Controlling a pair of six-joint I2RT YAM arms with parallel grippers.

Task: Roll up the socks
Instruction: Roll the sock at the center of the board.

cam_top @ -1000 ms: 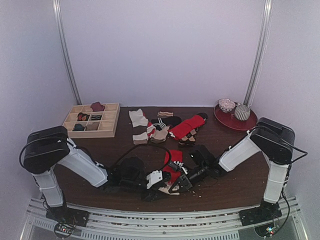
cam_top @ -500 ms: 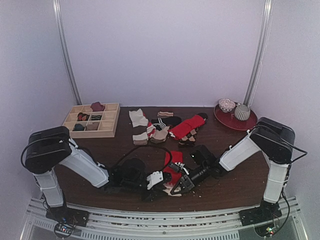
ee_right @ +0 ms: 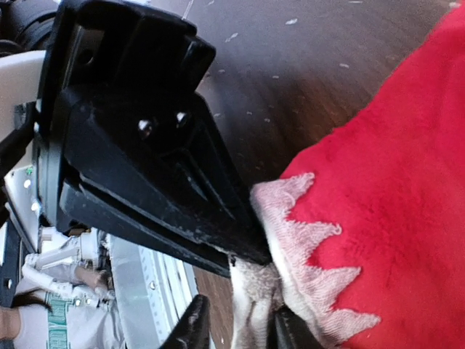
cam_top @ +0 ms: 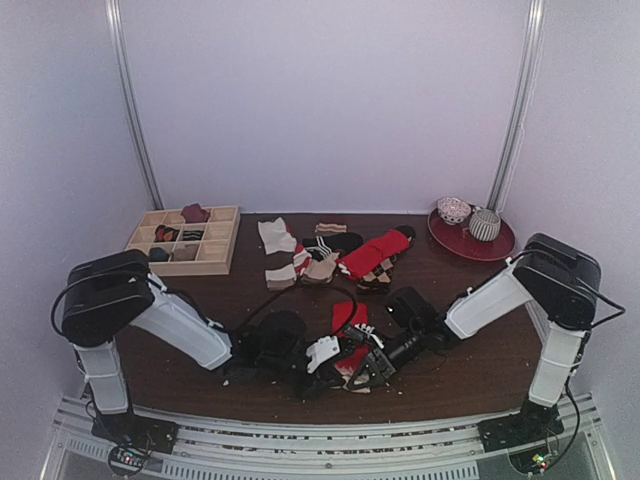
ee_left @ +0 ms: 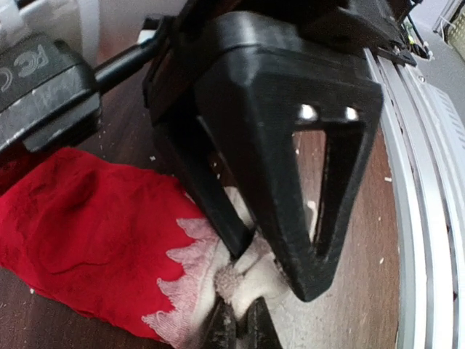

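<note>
Red with a cream end, the sock [ee_left: 87, 233] is clamped there by the left gripper [ee_left: 240, 325]. The right gripper [ee_right: 240, 325] is parted around it.

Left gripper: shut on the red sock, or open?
Shut. The left gripper pinches the red sock by its cream end, fingertips together.

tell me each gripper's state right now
Left gripper: shut on the cream end of the red fabric sock.
Right gripper: open around that cream end.
</note>
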